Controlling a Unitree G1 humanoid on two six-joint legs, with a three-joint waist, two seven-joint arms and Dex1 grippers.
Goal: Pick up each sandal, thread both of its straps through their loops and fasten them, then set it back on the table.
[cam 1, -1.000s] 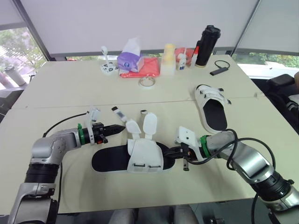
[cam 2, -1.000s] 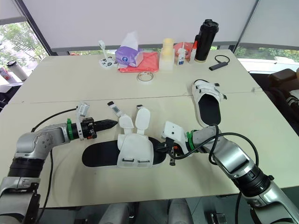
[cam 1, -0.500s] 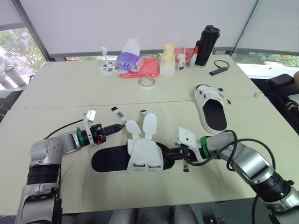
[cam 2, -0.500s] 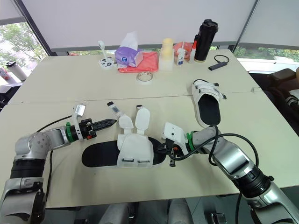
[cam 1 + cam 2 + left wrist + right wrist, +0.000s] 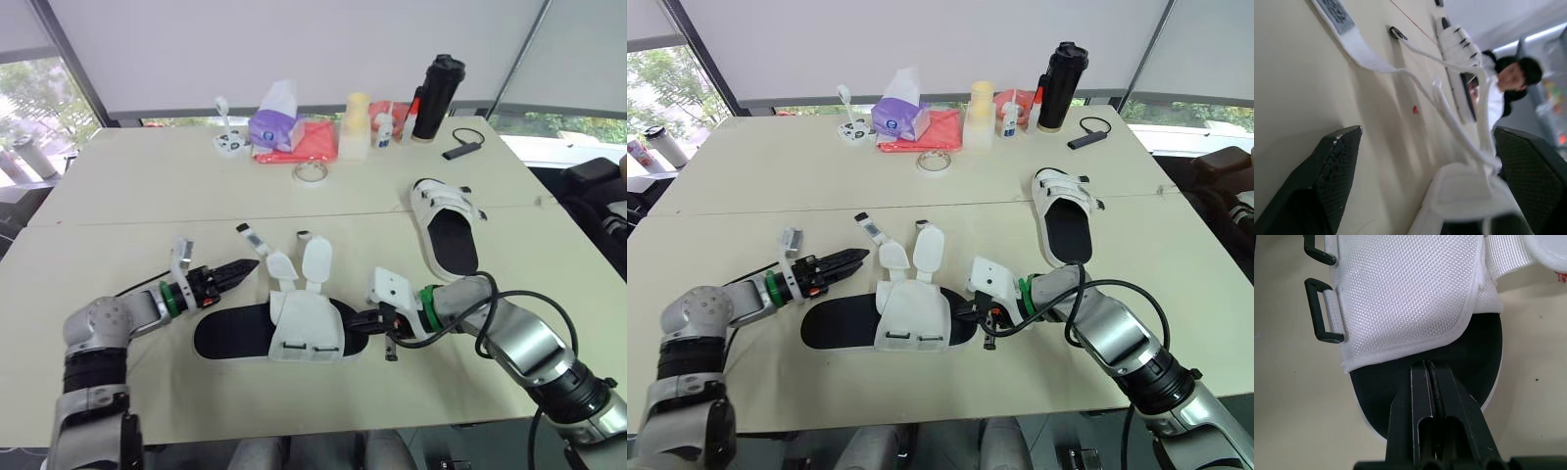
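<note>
The left gripper [image 5: 238,268] hovers spread wide and empty, just left of the near sandal [image 5: 294,328], whose two straps [image 5: 299,262] stand loose. The right gripper [image 5: 364,321], fingers pressed together, rests its tips on that sandal's right end. A second sandal [image 5: 449,230] lies farther right.

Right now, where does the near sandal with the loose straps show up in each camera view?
Left eye view: near sandal lies low centre on the table.
Right eye view: low centre, a little to the left.
Left wrist view: seen side-on at close range, with its straps raised.
Right wrist view: seen from above at close range, with the black insole beneath.
Shared landmark: its white woven upper, seen in all four views.
</note>
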